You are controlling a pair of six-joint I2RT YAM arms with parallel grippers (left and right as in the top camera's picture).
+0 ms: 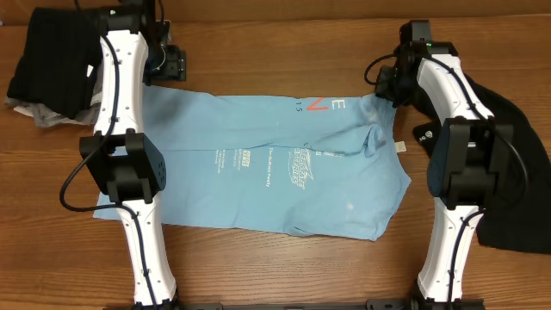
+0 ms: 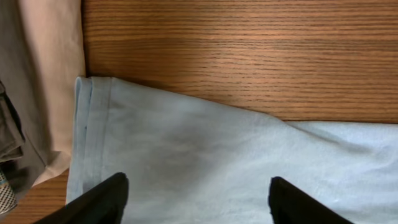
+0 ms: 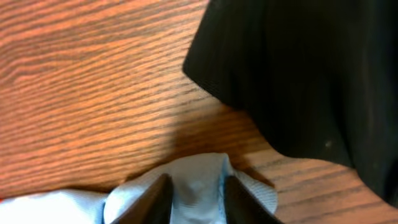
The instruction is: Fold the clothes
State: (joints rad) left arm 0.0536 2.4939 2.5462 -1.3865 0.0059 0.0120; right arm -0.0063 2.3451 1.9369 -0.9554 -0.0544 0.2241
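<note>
A light blue T-shirt (image 1: pixel 284 172) with white print lies on the wooden table with its far part folded over. My left gripper (image 1: pixel 168 65) is open at the shirt's far left corner. In the left wrist view its fingers (image 2: pixel 198 190) stand wide apart over the hemmed edge of the shirt (image 2: pixel 186 143), holding nothing. My right gripper (image 1: pixel 383 86) is at the shirt's far right corner. In the right wrist view its fingers (image 3: pixel 198 198) are closing on a raised fold of the blue fabric (image 3: pixel 199 174).
A black garment (image 1: pixel 508 138) lies at the right edge, close behind the right gripper (image 3: pixel 311 74). A pile of black, grey and beige clothes (image 1: pixel 47 69) sits at the far left; the beige piece (image 2: pixel 53 74) touches the shirt's hem.
</note>
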